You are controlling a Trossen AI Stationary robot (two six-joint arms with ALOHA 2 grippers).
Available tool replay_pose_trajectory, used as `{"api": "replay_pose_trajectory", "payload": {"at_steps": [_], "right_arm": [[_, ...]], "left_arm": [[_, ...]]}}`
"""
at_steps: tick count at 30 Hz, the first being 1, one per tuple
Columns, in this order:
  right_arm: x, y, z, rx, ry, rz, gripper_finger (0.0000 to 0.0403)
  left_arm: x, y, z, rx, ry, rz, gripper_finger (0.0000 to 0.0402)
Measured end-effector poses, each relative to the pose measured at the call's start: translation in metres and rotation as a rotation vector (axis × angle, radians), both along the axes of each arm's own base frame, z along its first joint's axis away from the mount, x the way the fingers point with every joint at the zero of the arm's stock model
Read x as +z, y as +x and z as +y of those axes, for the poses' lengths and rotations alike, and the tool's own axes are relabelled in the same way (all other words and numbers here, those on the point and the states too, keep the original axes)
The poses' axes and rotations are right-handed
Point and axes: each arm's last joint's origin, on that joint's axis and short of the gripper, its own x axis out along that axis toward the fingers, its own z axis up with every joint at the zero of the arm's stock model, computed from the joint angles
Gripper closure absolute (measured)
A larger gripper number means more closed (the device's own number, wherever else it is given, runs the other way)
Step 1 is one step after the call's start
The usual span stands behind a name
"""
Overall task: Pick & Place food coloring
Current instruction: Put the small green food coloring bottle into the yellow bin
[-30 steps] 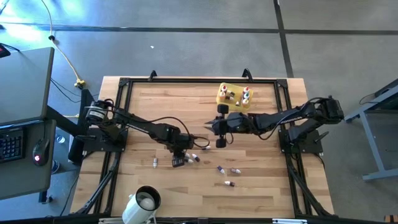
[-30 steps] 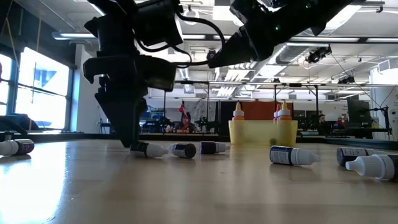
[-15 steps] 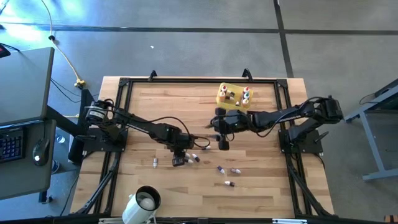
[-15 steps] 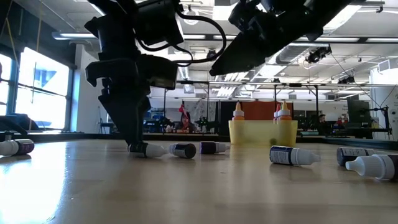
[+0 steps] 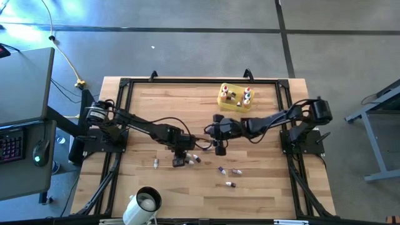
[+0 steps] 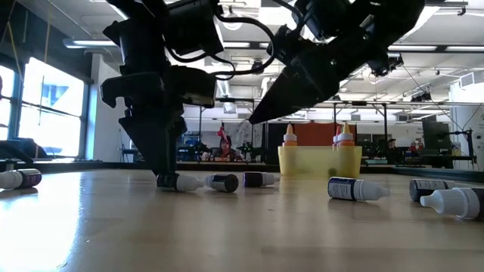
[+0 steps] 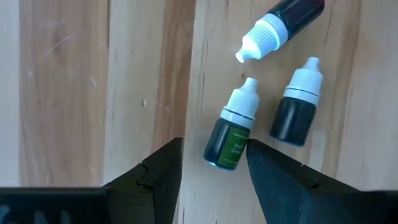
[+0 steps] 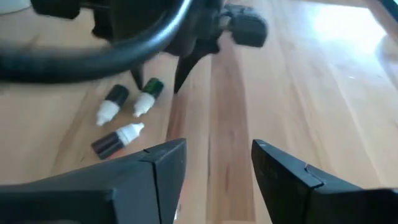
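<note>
Since the earlier frames, right gripper (image 5: pixel 219 147) has lowered and opened wider near mid-table, fingers spread and empty, just beside the left arm. Food coloring: green-labelled bottle (image 7: pixel 231 134) lying flat between the parted fingers of the left gripper (image 5: pixel 178 159), lowered to the wooden table (image 5: pixel 150 112); two dark bottles (image 7: pixel 297 103) close alongside; further bottles (image 5: pixel 229 170) scattered nearby; several standing in the tray. White mug (image 5: pixel 143 206) at the table's front edge.
</note>
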Motion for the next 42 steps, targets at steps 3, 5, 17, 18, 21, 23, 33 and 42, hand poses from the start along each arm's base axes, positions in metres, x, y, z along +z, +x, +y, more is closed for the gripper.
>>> {"api": "replay_pose_trajectory", "payload": {"at_steps": [3, 5, 17, 18, 21, 23, 33, 42], "right_arm": [[0.002, 0.000, 0.000, 0.006, -0.002, -0.008, 0.0233], [0.002, 0.000, 0.000, 0.015, -0.005, -0.007, 0.0236], [0.002, 0.000, 0.001, 0.012, 0.008, -0.007, 0.0241], [0.002, 0.000, 0.001, 0.007, 0.020, -0.007, 0.0240], [0.006, -0.003, 0.001, 0.001, 0.032, -0.008, 0.0243], [0.015, -0.007, 0.000, 0.002, 0.029, -0.012, 0.0247], [0.084, -0.065, -0.005, -0.151, -0.029, -0.031, 0.0261], [0.106, -0.113, -0.011, -0.381, 0.006, 0.028, 0.0261]], "left_arm": [[-0.005, 0.000, -0.001, -0.031, -0.016, 0.022, 0.0225], [-0.008, 0.002, -0.001, -0.045, -0.019, 0.030, 0.0225], [-0.007, 0.005, -0.001, -0.071, 0.016, 0.014, 0.0246], [-0.007, 0.005, -0.001, -0.067, 0.016, 0.012, 0.0255], [-0.007, 0.005, 0.000, -0.058, 0.029, 0.010, 0.0287], [-0.007, 0.005, 0.000, -0.056, 0.031, 0.009, 0.0305], [0.010, 0.020, 0.006, -0.001, 0.152, -0.092, 0.0321], [0.077, 0.069, 0.065, 0.084, 0.395, -0.438, 0.0317]]}}
